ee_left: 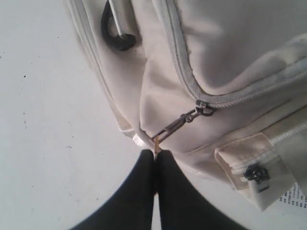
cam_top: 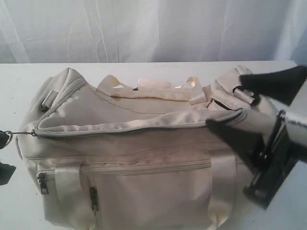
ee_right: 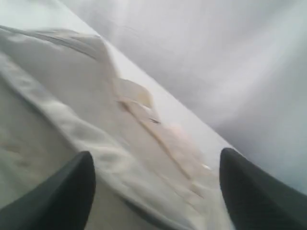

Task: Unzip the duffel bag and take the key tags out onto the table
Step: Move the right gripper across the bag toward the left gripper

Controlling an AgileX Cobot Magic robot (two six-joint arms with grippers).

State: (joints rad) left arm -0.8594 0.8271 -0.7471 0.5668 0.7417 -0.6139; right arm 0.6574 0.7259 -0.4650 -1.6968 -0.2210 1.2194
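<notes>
- The counter [cam_top: 19, 76] runs white beneath both grippers; no key tags lie on any part of it that shows.
- The bag [cam_top: 144, 158] rests on it, stretched between the two grippers, one end near each.
- Right gripper [cam_top: 224, 101]: spread wide in the air short of the bag, nothing clamped. It is moving fast.
- The top flap [cam_top: 120, 108] runs from one gripper to the other and lies flat, a thin dark line under its edge.
- The main zipper [cam_top: 144, 125] follows that edge. Its slider [ee_left: 205, 109] sits at the corner just ahead of the left gripper, so I judge the long run undone, though with the flap down I can't be certain.
- Left gripper [ee_left: 156, 154]: pinched tight on the tip of the zipper pull [ee_left: 175, 125], which stretches taut from its fingers to the slider.
- Key tags: out of sight in all three views, presumably inside the bag.
- My read: unzipping not finished yet. Left to do: draw the slider around the left corner and up that side, let go of the pull, lift the flap, reach in, and set the tags on the counter.
</notes>
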